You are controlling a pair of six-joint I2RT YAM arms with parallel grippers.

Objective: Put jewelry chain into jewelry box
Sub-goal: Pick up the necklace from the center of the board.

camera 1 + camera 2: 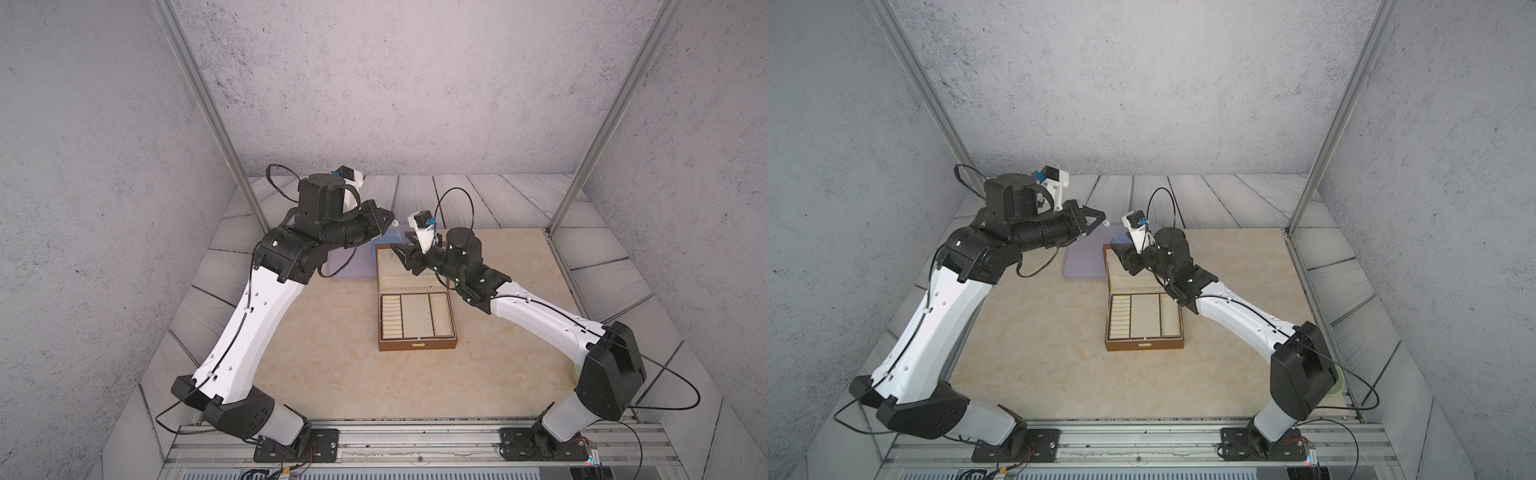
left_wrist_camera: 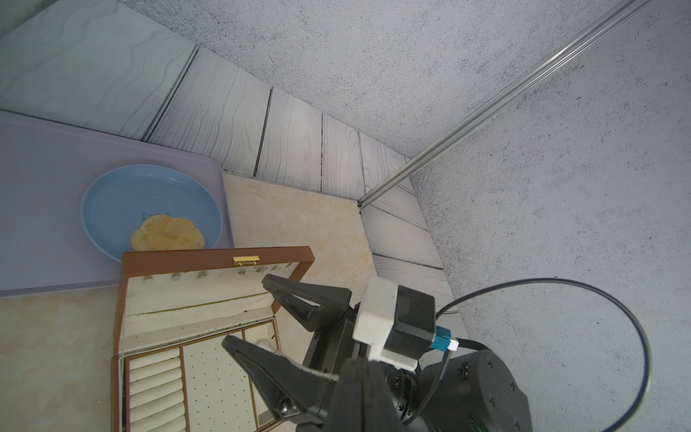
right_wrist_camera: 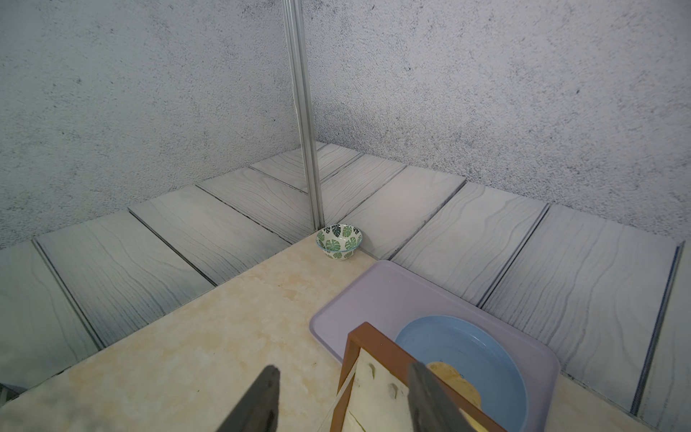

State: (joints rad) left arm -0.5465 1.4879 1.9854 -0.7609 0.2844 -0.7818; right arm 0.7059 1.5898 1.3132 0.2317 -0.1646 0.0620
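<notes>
Jewelry box (image 1: 395, 345) lies open, nearer and right of the left gripper (image 1: 390, 217), which pinches the jewelry chain (image 2: 319, 373); the right gripper (image 2: 245, 309), closer to the box, gapes empty.

Box (image 1: 417, 328): brown, open, lid upright at far side; cream lining, ring rolls, dotted centre pad, gold front clasp; sat mid-table. Chain (image 2: 318, 373): thin, pale, short stretch visible, pinched in left gripper (image 1: 390, 218).
</notes>
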